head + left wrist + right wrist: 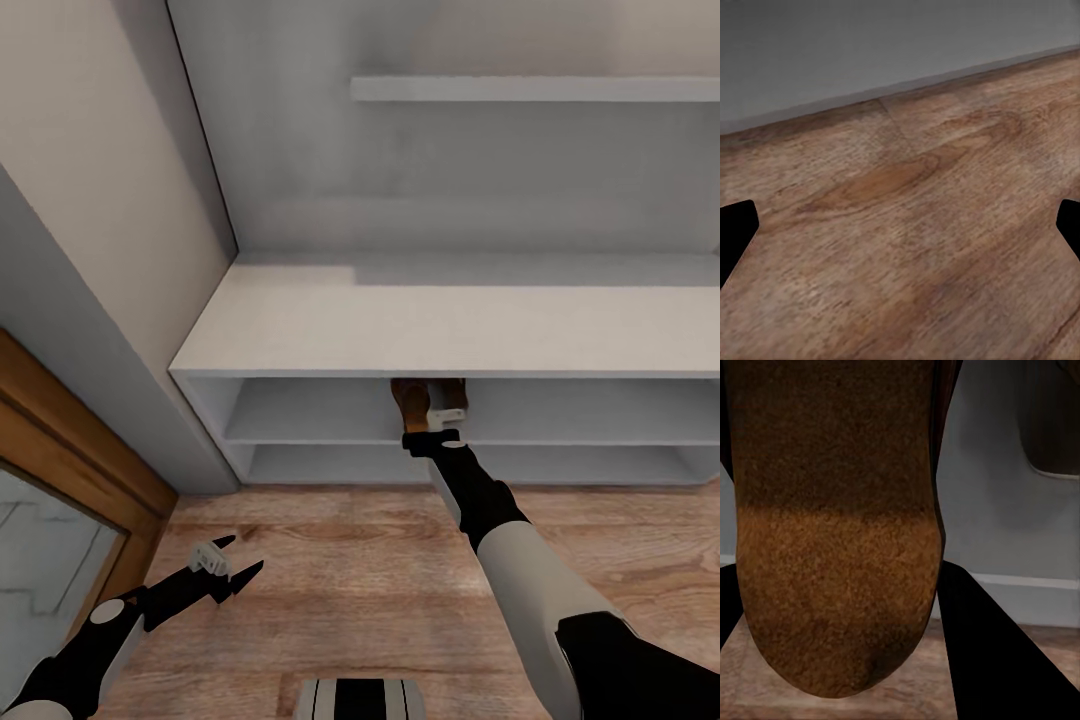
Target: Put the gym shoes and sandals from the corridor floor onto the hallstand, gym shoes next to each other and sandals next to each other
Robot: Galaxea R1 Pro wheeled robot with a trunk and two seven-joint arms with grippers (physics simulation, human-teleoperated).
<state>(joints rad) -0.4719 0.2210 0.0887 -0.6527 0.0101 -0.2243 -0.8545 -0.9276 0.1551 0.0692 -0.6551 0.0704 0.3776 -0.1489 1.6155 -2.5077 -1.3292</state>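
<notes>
The right hand reaches into the upper open tier of the hallstand, its fingers pinching a brown sandal — in the right wrist view the sandal's tan footbed runs between the dark fingers. Just beside it, a pale shoe edge shows, too cropped to identify. The left hand hangs low over the corridor floor, fingers spread and holding nothing.
</notes>
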